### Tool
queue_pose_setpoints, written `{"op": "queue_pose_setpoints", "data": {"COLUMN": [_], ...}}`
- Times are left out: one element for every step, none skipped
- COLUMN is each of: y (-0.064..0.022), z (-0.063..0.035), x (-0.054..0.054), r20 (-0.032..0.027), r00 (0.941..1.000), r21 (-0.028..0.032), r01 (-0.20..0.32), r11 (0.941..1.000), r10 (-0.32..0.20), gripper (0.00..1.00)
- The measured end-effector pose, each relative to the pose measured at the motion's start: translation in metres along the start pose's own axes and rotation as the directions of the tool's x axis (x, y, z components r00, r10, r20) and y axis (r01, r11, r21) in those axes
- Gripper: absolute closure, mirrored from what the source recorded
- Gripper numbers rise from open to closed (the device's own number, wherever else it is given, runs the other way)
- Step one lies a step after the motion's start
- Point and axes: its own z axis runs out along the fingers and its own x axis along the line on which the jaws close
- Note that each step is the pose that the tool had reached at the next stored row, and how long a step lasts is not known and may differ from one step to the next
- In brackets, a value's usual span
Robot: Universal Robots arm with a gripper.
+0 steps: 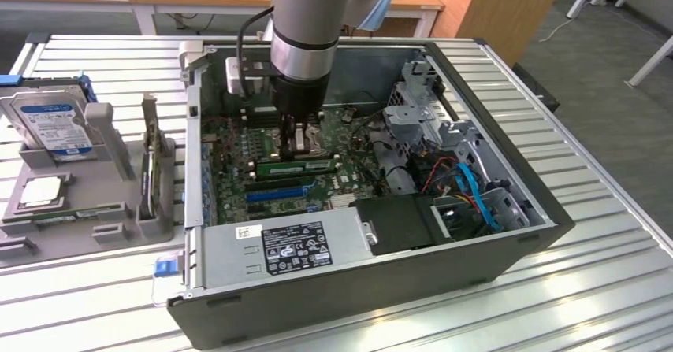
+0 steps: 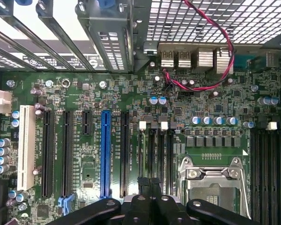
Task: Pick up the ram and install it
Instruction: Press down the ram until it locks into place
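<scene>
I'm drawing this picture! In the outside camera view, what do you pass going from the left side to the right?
Hard drive with a blue label in a grey holder → upright grey stand → robot arm's gripper over the green board → blue cables inside the computer case.

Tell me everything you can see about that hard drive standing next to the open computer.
The hard drive is a flat, silver, metal-looking box with a blue-and-white label on its visible face. It stands on edge, leaning back, in a slot of the grey holder on the slatted metal table. It sits outside the open computer case, on the exterior view's left. Only the holder appears to touch it.
</scene>
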Motion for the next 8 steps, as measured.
{"op": "queue_pose_setpoints", "data": {"y": [0.0000, 0.0000, -0.0001, -0.0001, -0.0001, -0.0001, -0.0001, -0.0001], "z": [0.0003, 0.0007, 0.0010, 0.0013, 0.0016, 0.0018, 0.0018, 0.0018], "x": [0.0000, 0.0000, 0.0000, 0.0000, 0.0001, 0.0001, 0.0001, 0.0001], "r20": [0.0000, 0.0000, 0.0000, 0.0000, -0.0001, -0.0001, -0.0002, -0.0001], "r00": [1.0000, 1.0000, 1.0000, 1.0000, 1.0000, 1.0000, 1.0000, 1.0000], "r21": [0.0000, 0.0000, 0.0000, 0.0000, -0.0001, -0.0001, 0.0000, -0.0001], "r01": [0.000, 0.000, 0.000, 0.000, 0.000, 0.000, 0.000, 0.000], "r11": [1.0000, 1.0000, 1.0000, 1.0000, 1.0000, 1.0000, 1.0000, 1.0000], "r10": [0.000, 0.000, 0.000, 0.000, 0.000, 0.000, 0.000, 0.000], "gripper": [0.90, 0.90, 0.90, 0.90, 0.90, 0.90, 0.90, 0.90]}}
